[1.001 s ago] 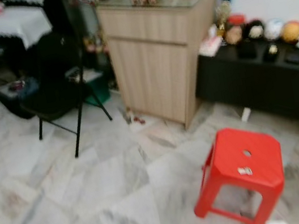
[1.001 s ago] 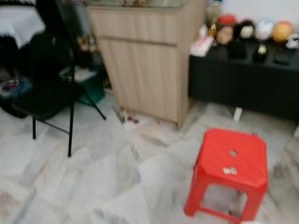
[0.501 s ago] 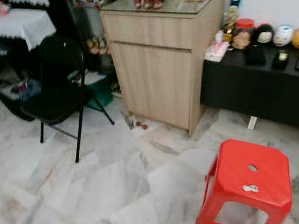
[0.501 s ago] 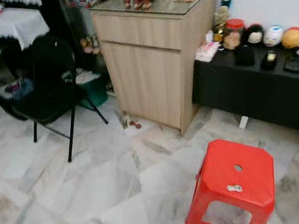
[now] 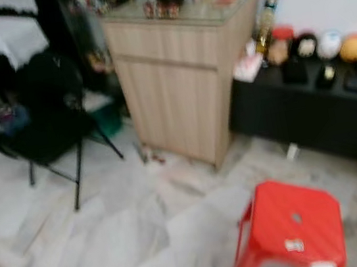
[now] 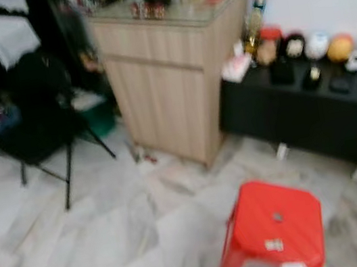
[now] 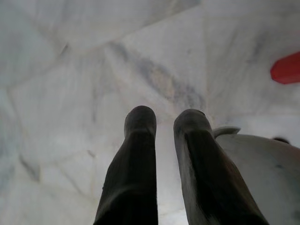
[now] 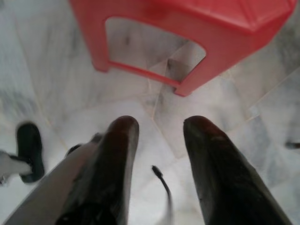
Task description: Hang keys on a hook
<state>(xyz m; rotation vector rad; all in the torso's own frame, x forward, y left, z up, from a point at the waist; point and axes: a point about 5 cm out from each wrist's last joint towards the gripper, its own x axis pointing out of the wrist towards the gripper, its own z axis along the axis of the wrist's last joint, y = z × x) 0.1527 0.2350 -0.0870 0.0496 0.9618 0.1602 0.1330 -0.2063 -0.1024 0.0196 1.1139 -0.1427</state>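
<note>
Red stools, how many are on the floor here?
1. The red plastic stool stands on the marble floor, in front of the black low cabinet. More may be hidden.

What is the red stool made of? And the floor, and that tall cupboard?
The red stool looks like moulded plastic: one even colour, rounded edges, slightly shiny. The floor seems to be polished marble or marble-look tile, pale with grey veins and straight joints. The cupboard looks like light wood or wood-pattern board, with what seems a glass top.

Home living room: grey-veined marble floor (image 5: 113, 233), light wooden cabinet (image 5: 181, 85), red plastic stool (image 5: 287, 228), black folding chair (image 5: 46, 121), ornaments on low black sideboard (image 5: 319, 113).
</note>
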